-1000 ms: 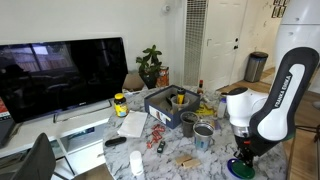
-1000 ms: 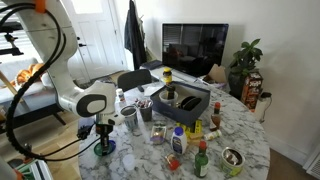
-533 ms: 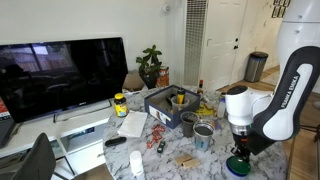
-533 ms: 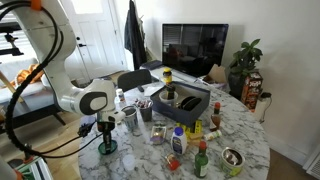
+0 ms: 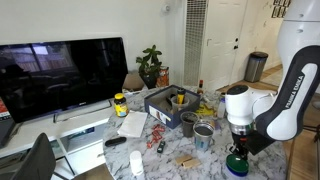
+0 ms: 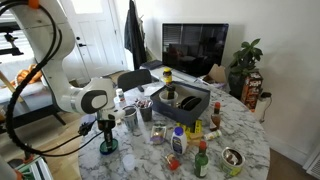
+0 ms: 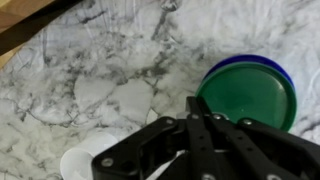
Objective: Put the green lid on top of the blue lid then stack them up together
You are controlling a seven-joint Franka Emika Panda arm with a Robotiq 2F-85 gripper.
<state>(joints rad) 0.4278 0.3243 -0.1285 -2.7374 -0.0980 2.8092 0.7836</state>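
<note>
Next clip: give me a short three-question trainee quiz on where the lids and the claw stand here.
1. True or false: the green lid lies on the blue lid.
2. The claw is: A wide open; B shut; C out of the wrist view.
3. Fill in: in the wrist view, the blue lid shows only as a ___ beyond the green lid's edge.
Key: 1 true; 2 B; 3 rim.
</note>
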